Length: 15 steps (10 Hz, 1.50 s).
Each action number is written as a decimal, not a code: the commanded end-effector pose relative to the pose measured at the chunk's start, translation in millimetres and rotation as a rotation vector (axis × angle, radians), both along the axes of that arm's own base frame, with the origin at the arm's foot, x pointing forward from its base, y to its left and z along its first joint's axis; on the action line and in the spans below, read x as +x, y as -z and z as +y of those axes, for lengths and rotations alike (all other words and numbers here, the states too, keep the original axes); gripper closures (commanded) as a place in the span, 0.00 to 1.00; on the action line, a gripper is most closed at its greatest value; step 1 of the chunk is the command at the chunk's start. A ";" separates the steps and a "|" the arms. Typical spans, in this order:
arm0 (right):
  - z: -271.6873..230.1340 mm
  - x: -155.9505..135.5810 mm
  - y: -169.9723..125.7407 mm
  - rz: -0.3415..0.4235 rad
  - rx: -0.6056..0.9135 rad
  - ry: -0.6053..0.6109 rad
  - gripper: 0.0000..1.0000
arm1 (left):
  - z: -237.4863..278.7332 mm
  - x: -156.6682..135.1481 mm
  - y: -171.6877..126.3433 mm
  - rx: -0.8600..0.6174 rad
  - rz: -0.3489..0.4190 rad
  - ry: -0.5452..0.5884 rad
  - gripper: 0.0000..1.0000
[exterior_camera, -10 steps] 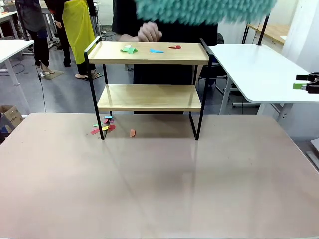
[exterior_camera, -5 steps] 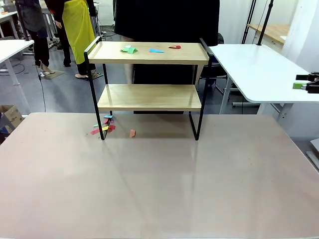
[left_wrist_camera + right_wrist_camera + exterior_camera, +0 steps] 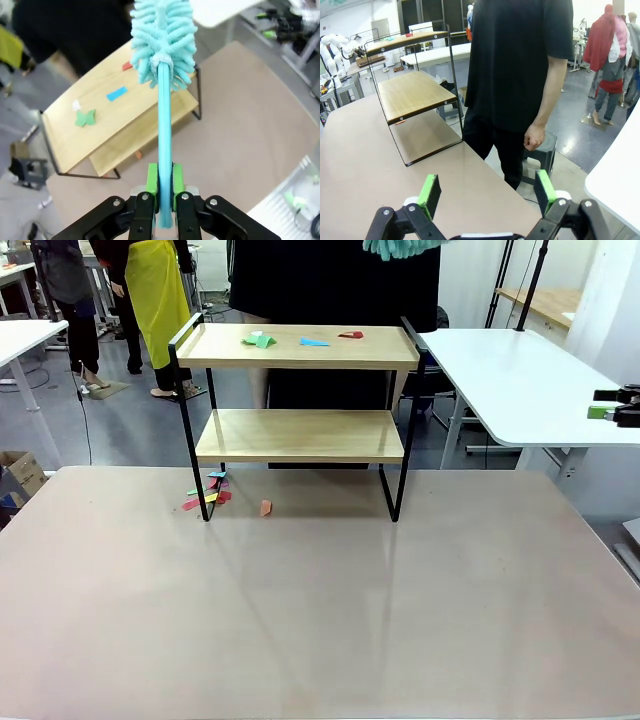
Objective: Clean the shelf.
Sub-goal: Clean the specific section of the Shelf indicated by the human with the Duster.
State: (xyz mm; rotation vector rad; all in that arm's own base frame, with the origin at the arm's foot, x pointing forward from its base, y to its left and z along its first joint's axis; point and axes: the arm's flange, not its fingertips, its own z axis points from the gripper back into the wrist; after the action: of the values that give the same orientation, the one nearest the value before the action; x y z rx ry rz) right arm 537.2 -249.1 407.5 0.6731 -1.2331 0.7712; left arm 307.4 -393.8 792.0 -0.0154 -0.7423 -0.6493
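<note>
The shelf (image 3: 298, 348) stands at the table's far side, with green (image 3: 260, 339), blue (image 3: 313, 341) and red (image 3: 351, 335) paper scraps on its top board. In the left wrist view my left gripper (image 3: 165, 176) is shut on the handle of a teal fluffy duster (image 3: 162, 40), held high above the shelf (image 3: 65, 140), where the scraps (image 3: 85, 117) show. The duster's tip (image 3: 400, 247) pokes in at the front view's top edge. My right gripper (image 3: 487, 192) is open and holds nothing, off to the side of the shelf (image 3: 412, 92).
Several paper scraps (image 3: 205, 496) lie on the table by the shelf's left front leg. A person in black (image 3: 520, 75) stands right behind the shelf. A white table (image 3: 520, 380) stands at the right.
The duster, which spanned the top of the front view a second ago, moved sideways out of sight and now just its tip shows. The person's hand left the shelf's top board.
</note>
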 end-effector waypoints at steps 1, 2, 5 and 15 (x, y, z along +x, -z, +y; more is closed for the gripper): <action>1.7 -0.5 -2.0 -0.002 -0.002 -0.002 0.00 | -30.2 18.2 -13.0 -0.015 -0.018 -0.188 0.86; 1.7 -0.5 -2.0 -0.002 -0.002 -0.002 0.00 | -41.2 24.2 -8.4 -0.031 -0.007 -0.245 0.86; 1.7 -0.5 -2.0 -0.002 -0.002 -0.002 0.00 | -73.2 50.0 15.9 -0.020 0.072 -0.338 0.86; 1.7 -0.5 -2.0 -0.002 -0.002 -0.002 0.00 | -119.4 82.1 97.8 0.026 0.248 -0.422 0.86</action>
State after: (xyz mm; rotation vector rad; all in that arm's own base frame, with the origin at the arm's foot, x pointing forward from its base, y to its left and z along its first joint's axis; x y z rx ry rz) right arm 537.2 -249.0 407.5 0.6732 -1.2331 0.7713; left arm 387.0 -504.4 687.9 0.0931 -0.5116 -0.2657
